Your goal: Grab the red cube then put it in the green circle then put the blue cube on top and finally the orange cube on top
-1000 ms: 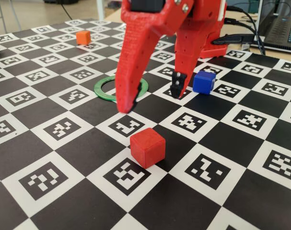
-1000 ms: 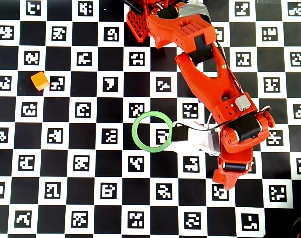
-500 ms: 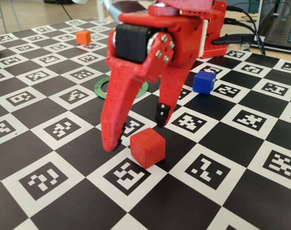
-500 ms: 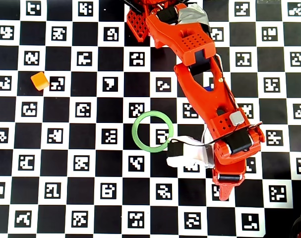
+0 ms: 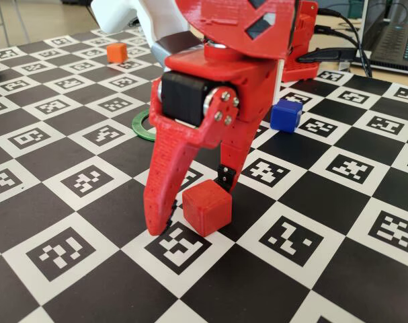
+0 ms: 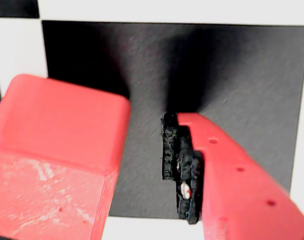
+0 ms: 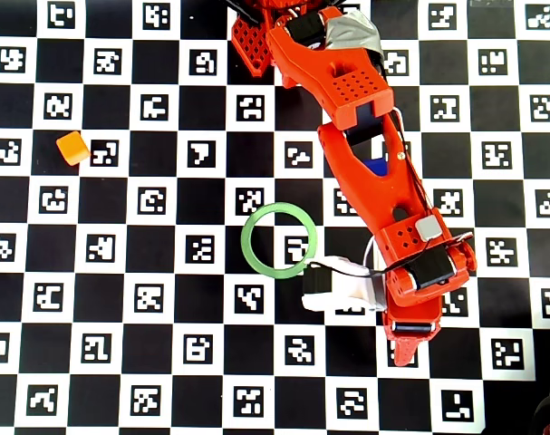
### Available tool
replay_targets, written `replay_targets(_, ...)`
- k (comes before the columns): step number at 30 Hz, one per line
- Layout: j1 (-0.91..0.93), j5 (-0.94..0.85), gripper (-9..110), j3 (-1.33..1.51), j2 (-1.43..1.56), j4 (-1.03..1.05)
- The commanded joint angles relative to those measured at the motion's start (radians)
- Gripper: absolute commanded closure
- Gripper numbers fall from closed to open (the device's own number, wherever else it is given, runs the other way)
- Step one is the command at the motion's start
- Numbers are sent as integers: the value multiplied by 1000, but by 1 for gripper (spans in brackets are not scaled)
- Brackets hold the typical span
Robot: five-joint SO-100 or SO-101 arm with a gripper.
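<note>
The red cube [image 5: 206,208] rests on the checkered mat near the front, and my open gripper [image 5: 190,204] is lowered over it, one finger on each side. In the wrist view the red cube [image 6: 56,165] fills the left, with a dark gap between it and the black-padded finger [image 6: 184,165] on the right. The arm hides it from overhead. The green circle [image 7: 245,240] lies flat and empty at mid-mat, partly hidden in the fixed view [image 5: 136,126]. Behind the gripper sits the blue cube [image 5: 285,115], peeking out under the arm [image 7: 376,167]. The orange cube [image 7: 72,147] is far off.
The arm's base [image 7: 256,36] stands at the mat's far edge, and the arm stretches across the right half. A laptop [image 5: 398,40] and cables lie beyond the mat's back right corner. A white camera housing [image 7: 342,288] sticks out beside the wrist.
The gripper has come forward past the green circle and down, so that its fingers now straddle the red cube. None of the cubes has moved.
</note>
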Motion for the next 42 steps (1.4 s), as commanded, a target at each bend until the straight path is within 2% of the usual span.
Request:
replay_targets(1,-8,8,59,-80,55,-9)
replay_targets(16,-15,179,59,-115,55,-9)
replay_targets(42,-23,218,60,-94,25,-57)
